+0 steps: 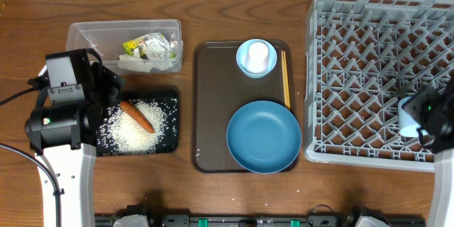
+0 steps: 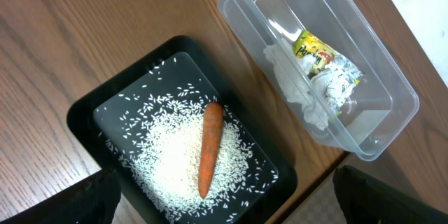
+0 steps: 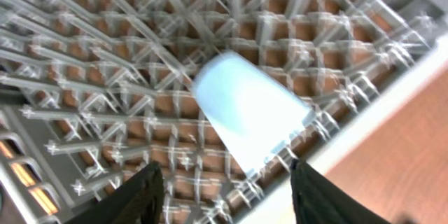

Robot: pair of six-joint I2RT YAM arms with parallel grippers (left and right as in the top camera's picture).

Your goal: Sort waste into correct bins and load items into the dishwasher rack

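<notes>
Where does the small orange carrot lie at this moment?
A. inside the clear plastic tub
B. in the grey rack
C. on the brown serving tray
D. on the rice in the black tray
D: the carrot lies on top of the white rice, inside the black tray.

The pale-blue cup [image 3: 248,115] and the dishwasher rack [image 3: 105,56] are blurred in the right wrist view.
</notes>
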